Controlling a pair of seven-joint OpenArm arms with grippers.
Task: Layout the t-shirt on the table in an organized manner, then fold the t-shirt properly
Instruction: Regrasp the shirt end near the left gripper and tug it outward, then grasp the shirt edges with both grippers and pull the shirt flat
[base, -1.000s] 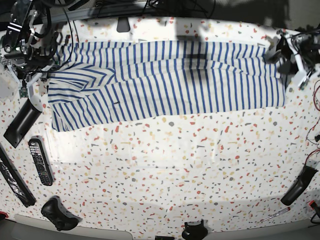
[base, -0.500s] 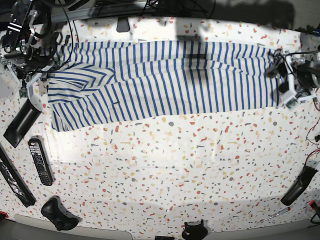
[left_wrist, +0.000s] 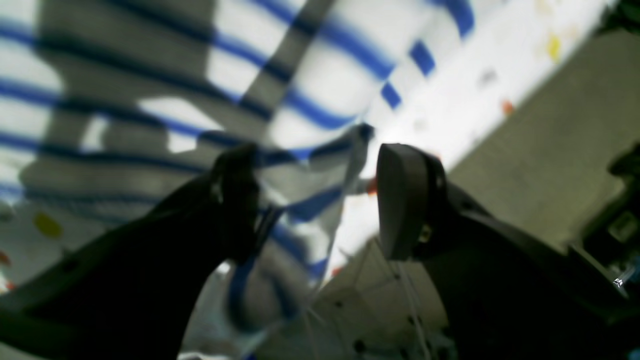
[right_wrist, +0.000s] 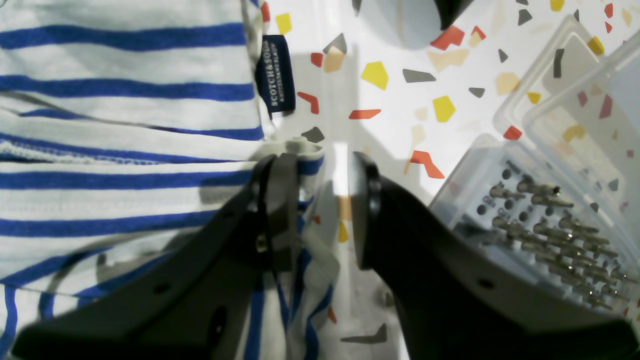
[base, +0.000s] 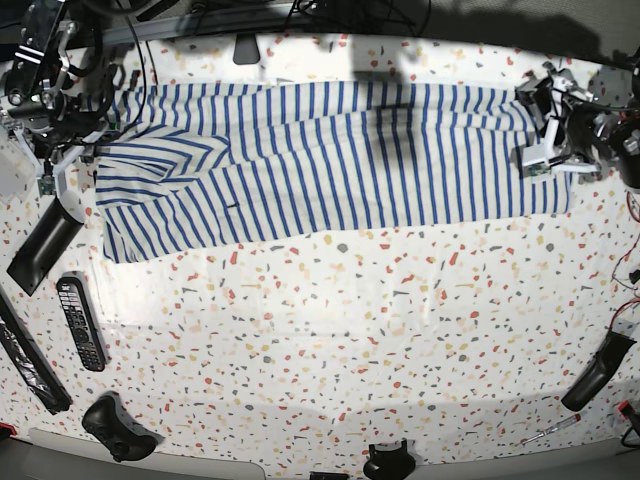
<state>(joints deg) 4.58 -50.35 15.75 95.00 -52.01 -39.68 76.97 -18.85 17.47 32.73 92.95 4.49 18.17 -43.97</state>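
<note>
At the left end of the striped t-shirt (base: 320, 180), the right gripper (right_wrist: 322, 175) stands partly open with nothing in its grasp, 1 finger over the cloth's edge and the other over bare table (base: 320, 340); that arm shows no clear movement over the last second. A dark neck label (right_wrist: 276, 73) pokes out from the edge nearby, above the bunched, creased cloth at this end

Between the 2 arms, the shirt lies across the far half of the table as a long, shallow band, its middle unchanged and fairly smooth, with an uneven strip along the far side

At the right end comes the change: the left gripper (left_wrist: 320, 170), beyond the cloth's side a second ago, has swung toward the near corner and then inward, and is now above the shirt's end. Its jaws are about half open, a raised fold between them but not clamped

The shirt appears no neater for the move, so folding looks unfinished. The left arm seems to be lining up a pinch or a tidy of that end; closing off-line could miss the fold or drag up extra cloth
</note>
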